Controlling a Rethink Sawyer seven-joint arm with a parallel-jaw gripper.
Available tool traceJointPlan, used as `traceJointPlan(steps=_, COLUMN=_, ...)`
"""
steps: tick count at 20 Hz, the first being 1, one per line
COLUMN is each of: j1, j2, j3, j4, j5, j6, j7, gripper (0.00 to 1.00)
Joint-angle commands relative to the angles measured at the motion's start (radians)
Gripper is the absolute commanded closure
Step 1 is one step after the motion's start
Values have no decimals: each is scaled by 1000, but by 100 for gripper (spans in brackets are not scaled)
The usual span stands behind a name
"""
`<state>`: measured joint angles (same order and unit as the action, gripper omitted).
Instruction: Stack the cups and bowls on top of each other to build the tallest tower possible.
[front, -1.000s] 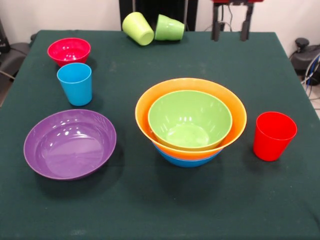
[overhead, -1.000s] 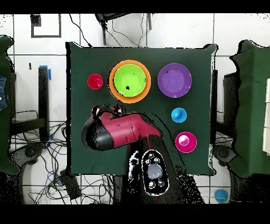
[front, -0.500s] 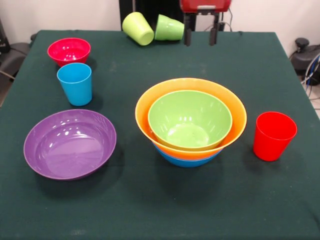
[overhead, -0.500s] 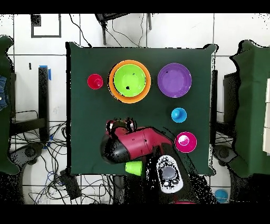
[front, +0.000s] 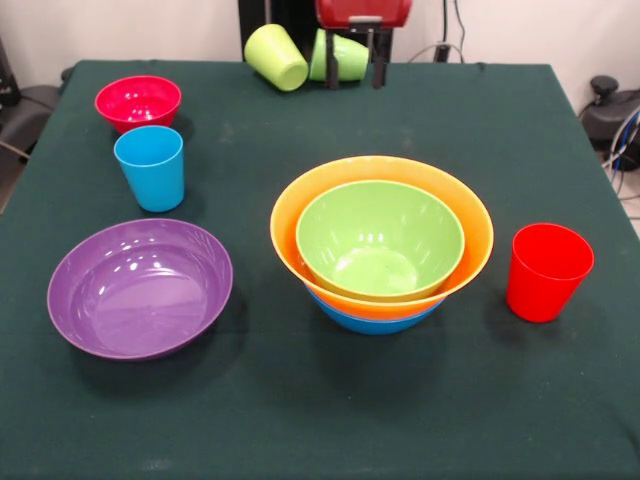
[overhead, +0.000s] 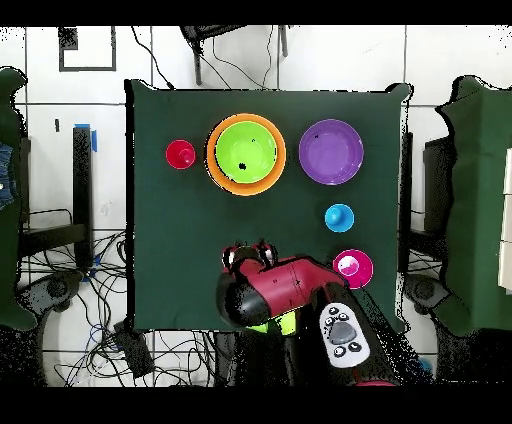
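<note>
Front view: glossy green bowl (front: 380, 238) nests in large orange bowl (front: 381, 240) over blue bowl (front: 370, 320); four cups unstacked. Tool (front: 355, 70) open, empty, in front of green tumbler (front: 345, 58).

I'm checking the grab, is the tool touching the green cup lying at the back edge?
No. In the front view the tool hangs in front of the tipped green cup, but too high to touch it; overhead, the arm hides it.

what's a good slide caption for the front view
Open gripper in front of a tipped green cup, nested bowls waiting mid-table.
</note>
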<state>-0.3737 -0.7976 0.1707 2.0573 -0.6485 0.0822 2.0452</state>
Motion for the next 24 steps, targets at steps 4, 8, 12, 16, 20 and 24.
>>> traceJointPlan(steps=4, j1=-176, j2=-9, j3=115, j4=100, j5=-125, j6=52, j7=-90, gripper=0)
traceJointPlan(steps=8, j1=-296, j2=-28, j3=191, j4=118, j5=-154, j6=94, j7=-164, gripper=0)
traceJointPlan(steps=12, j1=-367, j2=-17, j3=211, j4=118, j5=-200, j6=113, j7=-190, gripper=0)
traceJointPlan(steps=16, j1=-472, j2=-35, j3=268, j4=132, j5=-234, j6=165, j7=-262, gripper=0)
traceJointPlan(steps=20, j1=-611, j2=-23, j3=382, j4=89, j5=-238, j6=262, j7=-403, gripper=0)
traceJointPlan(steps=24, j1=-714, j2=63, j3=481, j4=-8, j5=-251, j6=354, j7=-524, gripper=0)
